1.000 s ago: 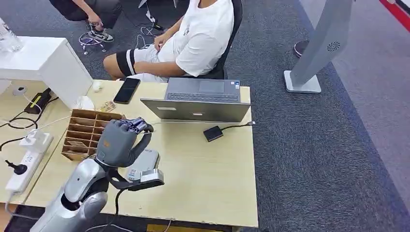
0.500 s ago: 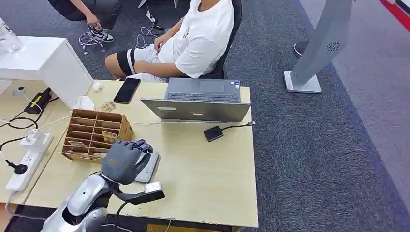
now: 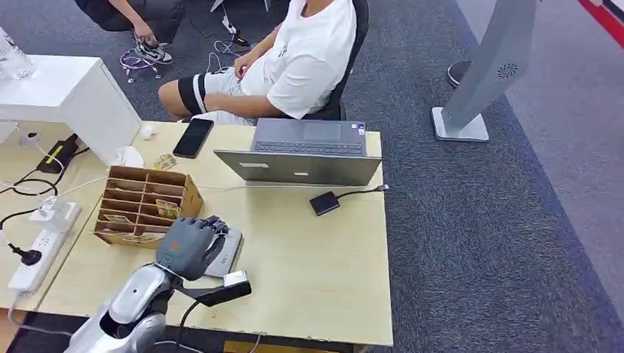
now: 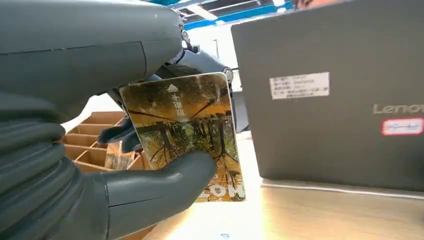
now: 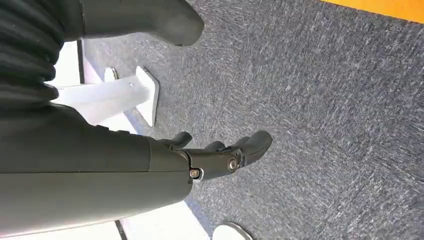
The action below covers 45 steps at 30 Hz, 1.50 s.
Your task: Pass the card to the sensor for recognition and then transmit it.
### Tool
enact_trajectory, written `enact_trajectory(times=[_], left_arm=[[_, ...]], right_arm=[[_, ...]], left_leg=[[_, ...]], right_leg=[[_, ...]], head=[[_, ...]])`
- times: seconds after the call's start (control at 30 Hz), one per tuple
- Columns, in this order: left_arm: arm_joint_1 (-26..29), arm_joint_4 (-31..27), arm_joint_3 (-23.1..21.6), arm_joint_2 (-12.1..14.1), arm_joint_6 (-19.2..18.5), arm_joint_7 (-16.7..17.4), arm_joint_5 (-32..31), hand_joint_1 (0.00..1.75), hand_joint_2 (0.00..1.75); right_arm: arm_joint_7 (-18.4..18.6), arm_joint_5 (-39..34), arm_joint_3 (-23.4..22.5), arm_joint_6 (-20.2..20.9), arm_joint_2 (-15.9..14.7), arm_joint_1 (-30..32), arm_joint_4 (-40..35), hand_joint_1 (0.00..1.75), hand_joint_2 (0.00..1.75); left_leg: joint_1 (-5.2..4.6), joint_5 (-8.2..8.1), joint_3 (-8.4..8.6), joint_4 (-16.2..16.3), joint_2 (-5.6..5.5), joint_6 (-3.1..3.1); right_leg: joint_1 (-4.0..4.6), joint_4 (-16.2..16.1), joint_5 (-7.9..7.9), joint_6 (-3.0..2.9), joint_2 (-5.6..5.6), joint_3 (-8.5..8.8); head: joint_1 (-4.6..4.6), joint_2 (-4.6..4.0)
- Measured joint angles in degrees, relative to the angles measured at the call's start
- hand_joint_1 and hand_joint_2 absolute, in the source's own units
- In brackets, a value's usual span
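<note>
Low over the grey sensor (image 3: pixel 227 250), the left hand (image 3: pixel 188 246) pinches the card (image 4: pixel 187 132) between thumb and fingers (image 4: pixel 117 135).

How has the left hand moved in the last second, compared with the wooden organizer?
Yes. The left hand has come down from above the wooden organizer toward the robot, and now hangs over the grey sensor, holding the card.

Bright even indoor light in the head view, soft faint shadows, glare on the tabletop (image 4: pixel 280 220) in the left wrist view, close hand (image 4: pixel 75 150) slightly blurred.
</note>
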Motion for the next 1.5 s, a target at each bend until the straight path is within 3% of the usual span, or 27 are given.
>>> enact_trajectory(times=[0.8,1.5], left_arm=[[-2.0,6.7,0.0,-2.6,-1.0,1.6,-1.4,1.75,1.75],[-2.4,12.2,1.3,-3.3,-1.7,2.4,-1.3,1.75,1.75]], right_arm=[[0.2,2.3,2.4,1.0,0.0,-0.5,0.0,0.0,1.75],[0.4,3.4,4.0,1.6,0.0,-0.6,0.0,0.0,1.75]], left_leg=[[0.0,0.0,0.0,0.0,0.0,0.0],[0.01,0.0,-0.01,0.0,0.0,0.0]], right_leg=[[0.0,0.0,0.0,0.0,0.0,0.0],[0.0,0.0,0.0,0.0,0.0,0.0]], head=[[-0.02,0.0],[-0.02,0.0]])
